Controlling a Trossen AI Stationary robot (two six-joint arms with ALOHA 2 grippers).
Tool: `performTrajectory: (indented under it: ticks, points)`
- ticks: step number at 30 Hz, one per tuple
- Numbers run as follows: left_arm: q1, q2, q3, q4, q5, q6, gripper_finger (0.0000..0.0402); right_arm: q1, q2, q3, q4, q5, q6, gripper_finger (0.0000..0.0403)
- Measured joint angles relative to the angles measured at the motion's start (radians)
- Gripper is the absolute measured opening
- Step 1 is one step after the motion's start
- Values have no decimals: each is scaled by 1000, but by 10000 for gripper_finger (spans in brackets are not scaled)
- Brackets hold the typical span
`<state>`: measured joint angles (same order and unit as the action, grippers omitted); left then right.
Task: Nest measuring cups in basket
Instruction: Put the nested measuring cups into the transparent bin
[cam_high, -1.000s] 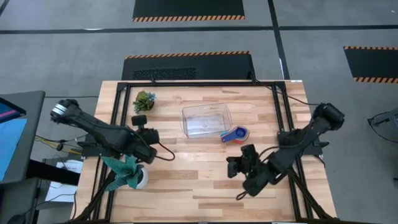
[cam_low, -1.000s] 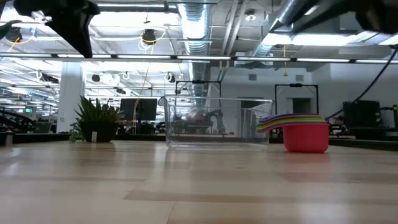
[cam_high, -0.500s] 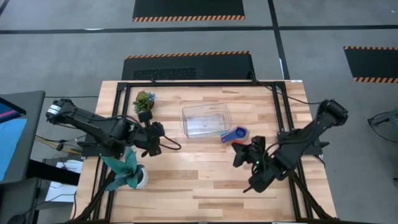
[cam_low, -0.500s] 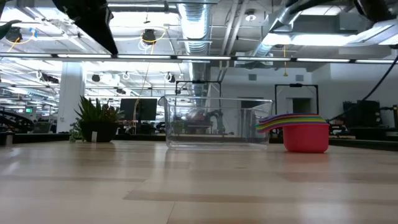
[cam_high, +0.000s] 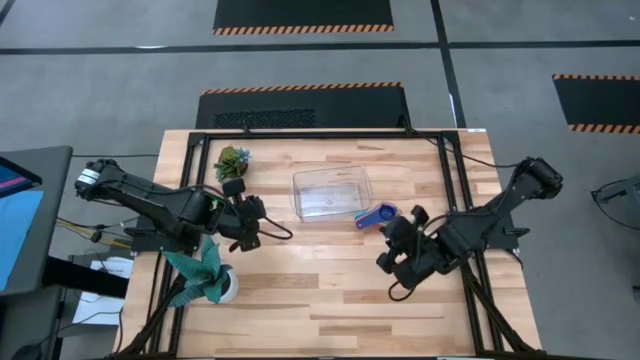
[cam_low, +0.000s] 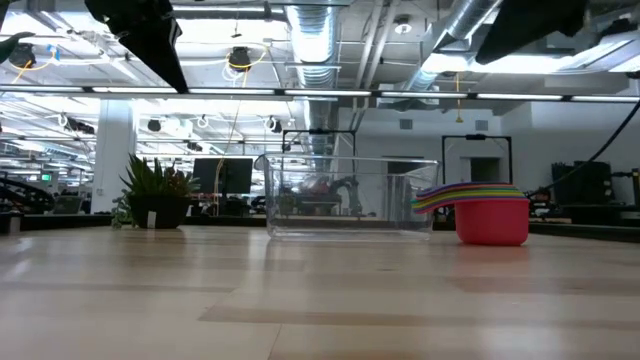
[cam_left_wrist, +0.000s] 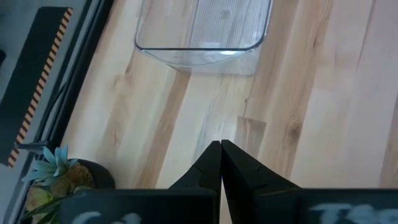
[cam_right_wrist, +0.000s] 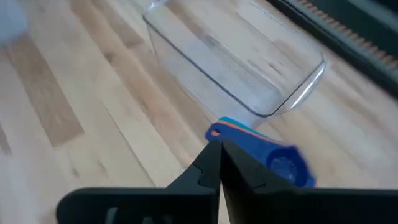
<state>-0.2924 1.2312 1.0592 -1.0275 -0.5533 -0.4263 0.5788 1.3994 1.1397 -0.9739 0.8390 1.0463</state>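
The measuring cups (cam_high: 378, 216) sit nested in one stack on the table, just off the basket's right near corner. A dark blue cup is on top; in the low view the red cup (cam_low: 491, 222) is at the bottom, with the coloured handles fanned toward the basket. The clear basket (cam_high: 331, 192) stands at the table's middle far part, with nothing in it. My right gripper (cam_high: 392, 236) is shut and hovers near the stack's near side; in the right wrist view its tips (cam_right_wrist: 219, 147) point at the blue handle (cam_right_wrist: 217, 131). My left gripper (cam_left_wrist: 220, 145) is shut, in the air left of the basket (cam_left_wrist: 205, 28).
A small green plant in a dark pot (cam_high: 232, 162) stands at the far left. A teal leafy plant in a white pot (cam_high: 210, 282) stands at the near left, under the left arm. Black frame rails run along the table's left and right sides. Bare wood lies across the near half.
My right gripper has moved from the near right toward the far edge, closing on the cup stack, and its arm has swung round. My left gripper first moved right toward the basket, then kept still. The cups and basket have not moved.
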Motion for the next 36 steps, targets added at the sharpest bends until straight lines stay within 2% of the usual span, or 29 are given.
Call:
performTrajectory:
  ticks: [6,10,12,14,16,22,29,32,36]
  points:
    - [0,0,0,2,0,-41,0,-43,0,0,-2,-63,-225,16]
    - [0,0,0,2,-1,-60,0,-65,0,20,-24,-158,-407,22]
    - [0,0,0,2,-1,-65,0,-80,0,36,-53,-242,-513,37]
    - [0,0,0,2,-1,-79,0,-97,0,52,-82,-302,-588,58]
    - [0,0,0,2,-1,-99,0,-109,0,67,-109,-315,-628,82]
    - [0,0,0,2,5,-165,0,-145,0,90,-183,-315,-660,174]
    - [0,0,0,2,8,-169,0,-157,0,90,-304,-315,-669,290]
    - [0,0,0,2,8,-168,0,-157,0,89,-321,-306,-737,323]
    - [0,0,0,2,2,-170,0,-157,1,56,-275,-277,-703,347]
